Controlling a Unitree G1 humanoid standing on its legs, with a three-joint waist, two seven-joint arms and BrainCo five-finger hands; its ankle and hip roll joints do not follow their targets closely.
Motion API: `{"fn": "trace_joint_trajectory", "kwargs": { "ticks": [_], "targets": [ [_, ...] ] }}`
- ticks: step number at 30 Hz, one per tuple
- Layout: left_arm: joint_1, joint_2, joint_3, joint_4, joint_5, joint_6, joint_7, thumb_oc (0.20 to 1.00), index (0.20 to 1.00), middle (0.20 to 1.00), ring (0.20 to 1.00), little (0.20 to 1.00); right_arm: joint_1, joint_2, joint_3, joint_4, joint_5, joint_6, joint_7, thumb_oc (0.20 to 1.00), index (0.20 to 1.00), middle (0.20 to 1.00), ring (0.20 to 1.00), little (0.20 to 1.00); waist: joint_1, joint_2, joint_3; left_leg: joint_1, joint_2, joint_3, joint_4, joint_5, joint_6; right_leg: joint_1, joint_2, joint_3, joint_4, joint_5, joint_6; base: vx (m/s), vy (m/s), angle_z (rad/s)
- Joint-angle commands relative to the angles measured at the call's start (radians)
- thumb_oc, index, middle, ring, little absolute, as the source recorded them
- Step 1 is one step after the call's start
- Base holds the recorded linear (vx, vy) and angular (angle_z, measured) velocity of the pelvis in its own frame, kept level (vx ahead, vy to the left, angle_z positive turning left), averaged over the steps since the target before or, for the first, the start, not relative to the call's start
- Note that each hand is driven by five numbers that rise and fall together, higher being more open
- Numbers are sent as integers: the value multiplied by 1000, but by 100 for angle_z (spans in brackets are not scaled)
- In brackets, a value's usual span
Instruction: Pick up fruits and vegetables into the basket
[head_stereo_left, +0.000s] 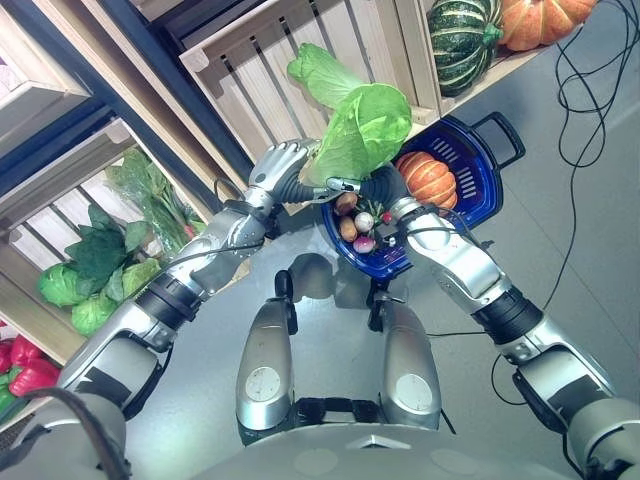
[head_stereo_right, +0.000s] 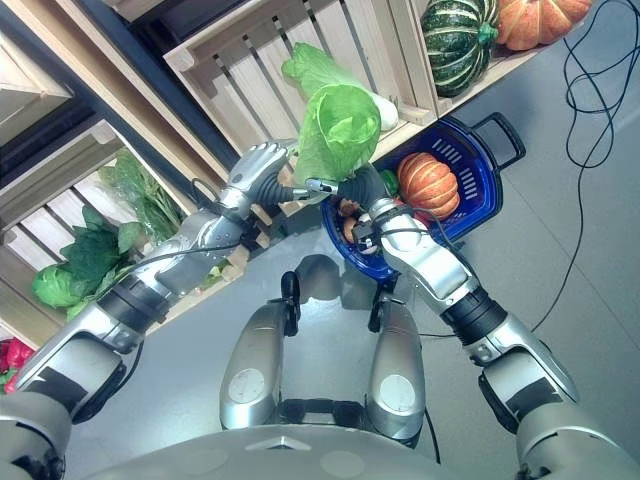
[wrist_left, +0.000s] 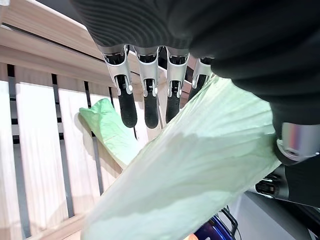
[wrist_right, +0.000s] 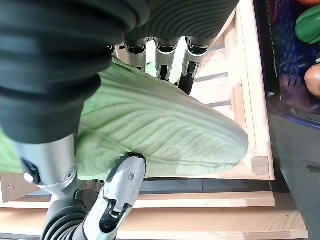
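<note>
Both of our hands meet on the cabbage (head_stereo_left: 362, 130): our left hand (head_stereo_left: 280, 170) cups one side with relaxed fingers, and our right hand (head_stereo_left: 378, 185) grips the other, thumb curled onto a leaf. We hold it in the air between the wooden crate (head_stereo_left: 270, 60) and the blue basket (head_stereo_left: 480, 185), where a small orange pumpkin (head_stereo_left: 428, 178) and radishes (head_stereo_left: 362, 228) lie.

floor (head_stereo_left: 590, 230): blue basket (head_stereo_left: 480, 190) | crate (head_stereo_left: 300, 50): cabbage (head_stereo_left: 315, 75)

Basket (head_stereo_left: 478, 190) contents partly behind cabbage (head_stereo_left: 365, 130); perhaps radishes (head_stereo_left: 364, 222), too small.
</note>
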Motion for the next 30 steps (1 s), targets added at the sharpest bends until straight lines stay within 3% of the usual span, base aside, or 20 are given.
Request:
{"fn": "trace_joint_trajectory", "kwargs": {
  "ticks": [1, 6, 19, 30],
  "targets": [
    [45, -49, -106, -126, -5, 13, 31, 1000, 1000, 1000, 1000, 1000, -146, 86, -42, -195, 42, -103, -32, 200, 200, 200, 200, 200, 5, -17, -53, 8, -26, 50, -45, -25, 36, 91, -43, 4, -2, -98, 57, 0, 0, 0],
    [82, -48, -94, -86, -20, 43, 85, 1000, 1000, 1000, 1000, 1000, -140, 73, -77, -217, 52, -96, -42, 200, 200, 200, 200, 200, 5, -14, -54, 8, -24, 51, -41, -26, 35, 90, -41, 4, 4, -104, 53, 0, 0, 0],
    [220, -22, -8, 102, -38, 42, 263, 1000, 1000, 1000, 1000, 1000, -86, 28, -160, -295, 2, -124, -44, 200, 200, 200, 200, 200, 3, -7, -55, 17, -18, 56, -42, -22, 28, 91, -42, 4, 11, -111, 47, 1, 2, -1],
    [338, -8, 123, 249, -135, 43, 301, 1000, 1000, 1000, 1000, 1000, -12, -11, -257, -331, -1, -152, -20, 200, 200, 200, 200, 200, -2, 1, -59, 17, -7, 65, -37, -18, 25, 84, -41, 5, 25, -120, 41, 3, 8, -2]
  ]
}}
